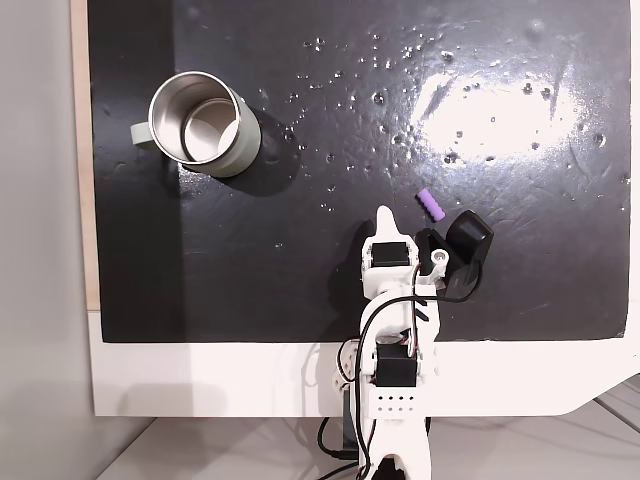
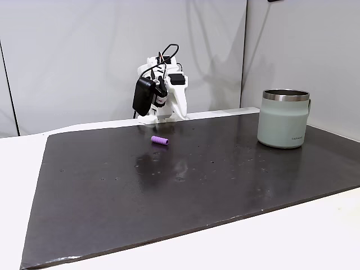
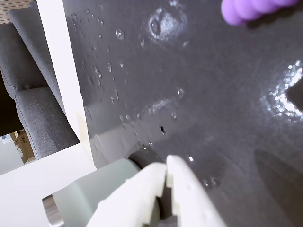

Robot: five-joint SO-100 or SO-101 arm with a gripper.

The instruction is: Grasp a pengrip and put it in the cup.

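Note:
The pengrip [image 1: 431, 205] is a tiny purple tube lying on its side on the black mat, just up and right of my gripper [image 1: 385, 215]. My gripper is shut and holds nothing, its white fingers meeting at the tip [image 3: 166, 166]. In the wrist view the pengrip [image 3: 255, 9] is blurred at the top right edge. The cup [image 1: 195, 125] is a pale grey-green mug with a steel inside, upright at the mat's upper left with its handle to the left. In the side fixed view the pengrip [image 2: 160, 140] lies in front of the folded arm [image 2: 163, 84], and the cup [image 2: 284, 119] stands far right.
The black mat [image 1: 300, 280] is shiny with small droplets and covers most of the white table [image 1: 200, 375]. A black wrist camera [image 1: 468, 240] sticks out right of the gripper. Cables hang at the arm's base. A grey sofa [image 3: 28, 71] lies beyond the table edge.

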